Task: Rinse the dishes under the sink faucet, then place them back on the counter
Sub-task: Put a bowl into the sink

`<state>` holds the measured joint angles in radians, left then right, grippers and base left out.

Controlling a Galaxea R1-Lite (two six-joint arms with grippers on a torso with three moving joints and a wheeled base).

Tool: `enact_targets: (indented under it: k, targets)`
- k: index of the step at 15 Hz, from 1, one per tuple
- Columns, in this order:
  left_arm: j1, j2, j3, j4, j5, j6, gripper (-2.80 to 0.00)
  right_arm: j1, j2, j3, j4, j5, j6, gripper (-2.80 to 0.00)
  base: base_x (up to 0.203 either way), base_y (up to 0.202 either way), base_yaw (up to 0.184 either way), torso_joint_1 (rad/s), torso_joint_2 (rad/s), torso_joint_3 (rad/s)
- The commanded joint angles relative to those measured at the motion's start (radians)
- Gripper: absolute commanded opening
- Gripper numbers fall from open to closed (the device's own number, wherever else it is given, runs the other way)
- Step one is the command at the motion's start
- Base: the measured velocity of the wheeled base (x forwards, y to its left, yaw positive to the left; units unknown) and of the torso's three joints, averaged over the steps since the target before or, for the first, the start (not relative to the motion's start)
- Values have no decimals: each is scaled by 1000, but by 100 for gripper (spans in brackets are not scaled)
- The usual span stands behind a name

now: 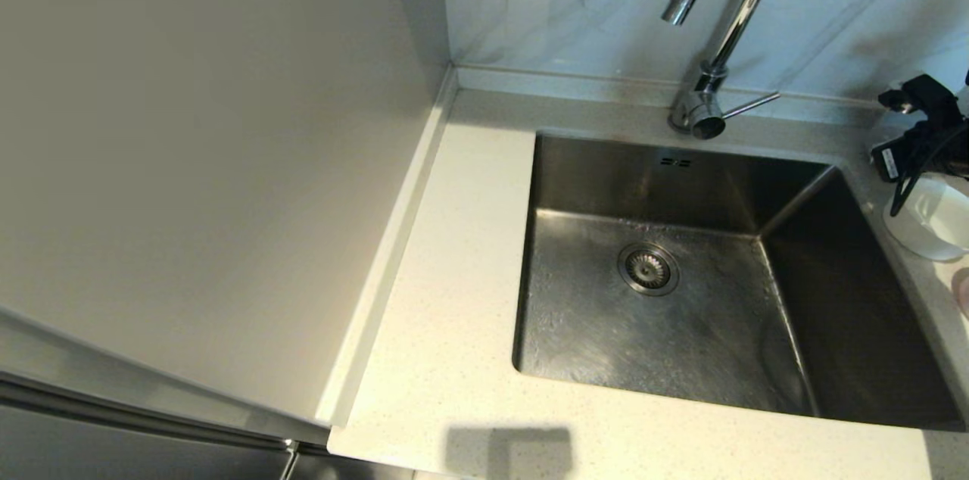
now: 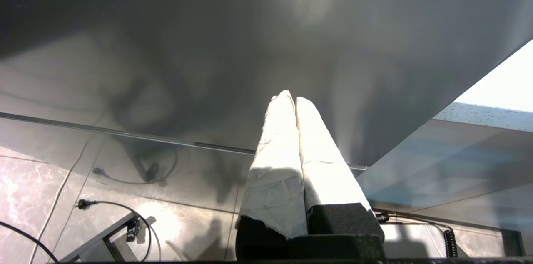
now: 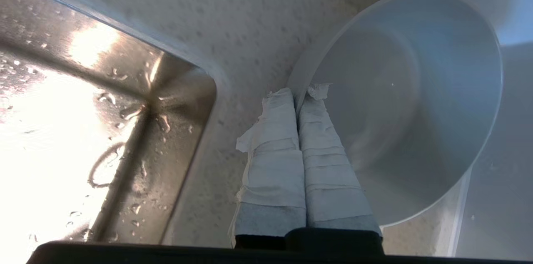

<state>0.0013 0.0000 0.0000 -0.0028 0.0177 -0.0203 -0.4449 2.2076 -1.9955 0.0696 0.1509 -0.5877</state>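
My right gripper (image 1: 920, 162) is at the far right, over the counter (image 1: 454, 275) beside the sink (image 1: 643, 177). In the right wrist view its taped fingers (image 3: 270, 130) are shut on the rim of the white bowl (image 3: 408, 101), one inside and one outside, and the bowl is tilted above the speckled counter (image 3: 250, 26). The same white bowl (image 1: 935, 226) shows in the head view. A sliver of the pale pink bowl (image 1: 963, 291) lies at the right edge. The grey bowl is out of view. The faucet (image 1: 727, 26) stands behind the basin, with no water running. My left gripper (image 2: 291, 97) is parked low, shut and holding nothing.
The basin holds only its drain strainer (image 1: 648, 268) and water drops. A tall pale cabinet side (image 1: 189, 162) walls off the counter's left. The faucet lever (image 1: 749, 106) points right. The left wrist view looks at a cabinet panel and floor cables (image 2: 104, 205).
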Motion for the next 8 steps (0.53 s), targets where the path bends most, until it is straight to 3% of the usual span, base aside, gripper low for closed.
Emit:
enact_targets:
  k: [1, 3, 6, 8]
  targets:
    - [0, -3, 0, 0, 1, -1, -280, 3, -9, 0, -2, 3, -2, -280, 0, 0, 0, 0, 0, 0]
    - [0, -3, 0, 0, 1, -1, -280, 8, -14, 0, -38, 15, 9, -280, 0, 0, 0, 0, 0, 0]
    - [0, -3, 0, 0, 1, -1, -280, 21, -21, 1, -160, 106, 61, -280, 0, 0, 0, 0, 0, 0]
    - [0, -3, 0, 0, 1, -1, -280, 37, -41, 2, -159, 112, 96, -280, 0, 0, 0, 0, 0, 0]
